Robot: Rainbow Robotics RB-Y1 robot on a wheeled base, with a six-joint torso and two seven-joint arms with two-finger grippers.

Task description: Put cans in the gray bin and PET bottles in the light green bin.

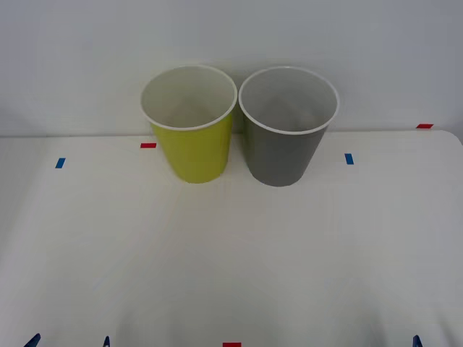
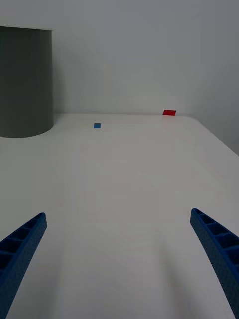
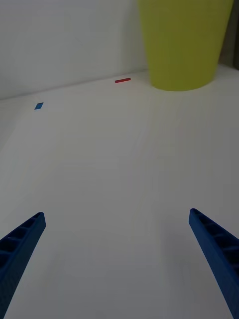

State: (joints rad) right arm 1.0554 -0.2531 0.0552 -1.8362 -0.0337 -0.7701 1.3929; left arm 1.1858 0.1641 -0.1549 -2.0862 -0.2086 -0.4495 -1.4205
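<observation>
- White table (image 1: 231,275) is the biggest thing here; the surface in front of the robot is bare apart from small tape marks.
- Lime-green, i.e. the light green bin (image 1: 194,148), stands upright at the far side of the table, left of centre, against the wall. White inside, and no bottle can be seen in the part that shows.
- The gray bin (image 1: 283,152) is just beside it on the right, upright; rims nearly touch, can't tell if they actually do. Pale inside, and the part that shows looks empty.
- Left gripper (image 3: 117,269) sits low at the near edge of the table, fingers spread wide, holding nothing. Its wrist view looks across the table at the green bin's base.
- Right gripper (image 2: 117,269) is at the near edge on the right side, also spread wide and empty. Gray bin wall is off to one side, well apart from it.
- Red tape marks (image 1: 148,145) and blue tape marks (image 1: 349,158) are scattered on the table near the bins and edges; one red strip at the near edge centre.
- Progress, my read: no can or PET bottle is on the table or in a gripper, and none can be seen in the bins. Either sorting is done or nothing has been placed yet; can't tell which.
- Both arms look parked, waiting.
</observation>
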